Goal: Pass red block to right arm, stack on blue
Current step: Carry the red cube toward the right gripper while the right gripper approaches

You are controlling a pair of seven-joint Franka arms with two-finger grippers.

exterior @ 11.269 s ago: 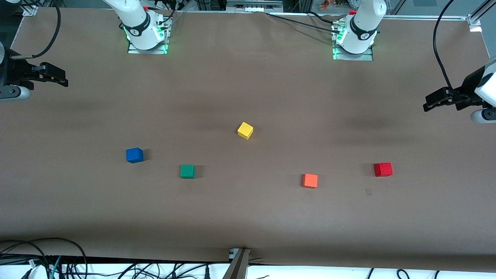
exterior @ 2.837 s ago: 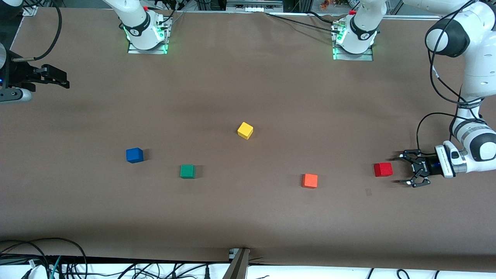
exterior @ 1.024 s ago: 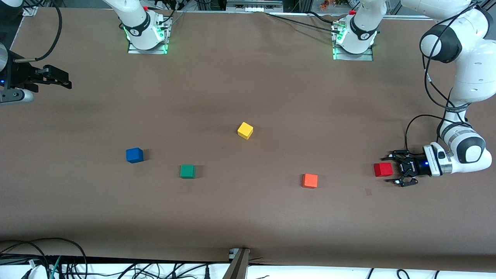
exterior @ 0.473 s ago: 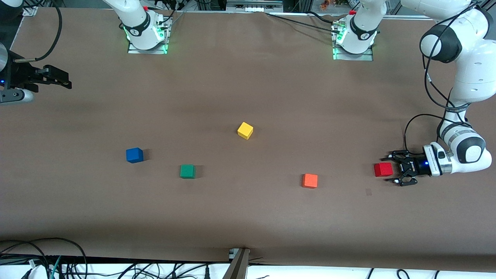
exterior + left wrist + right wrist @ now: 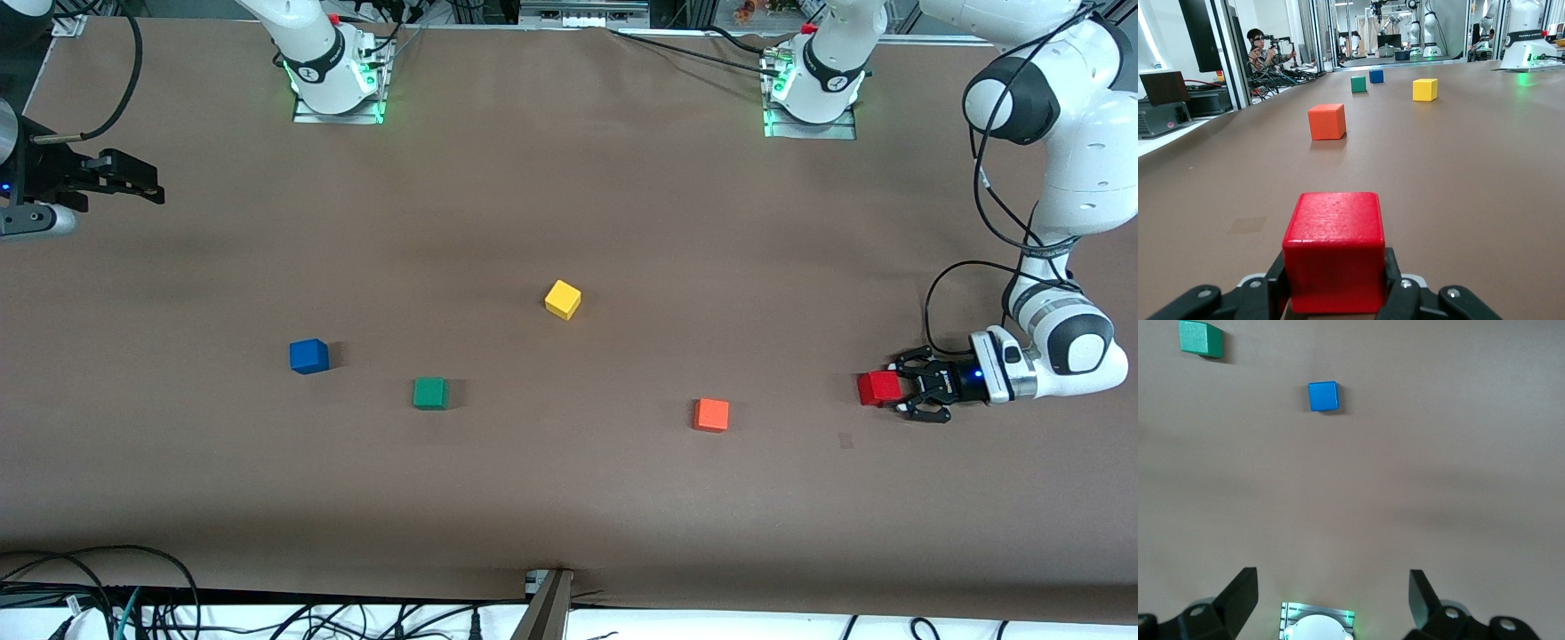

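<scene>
Orange cube (image 5: 711,415), green cube (image 5: 430,393) and yellow cube (image 5: 563,300) lie between the blue (image 5: 308,356) and the red block (image 5: 878,388), which the left gripper (image 5: 900,391) pinches on the table, while the right gripper (image 5: 147,188) waits spread wide

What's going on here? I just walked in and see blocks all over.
The left gripper has shut on the red block, which sits on the table at the left arm's end. The right gripper waits open over its own end. The blue block lies untouched, with nothing stacked on it yet.
</scene>
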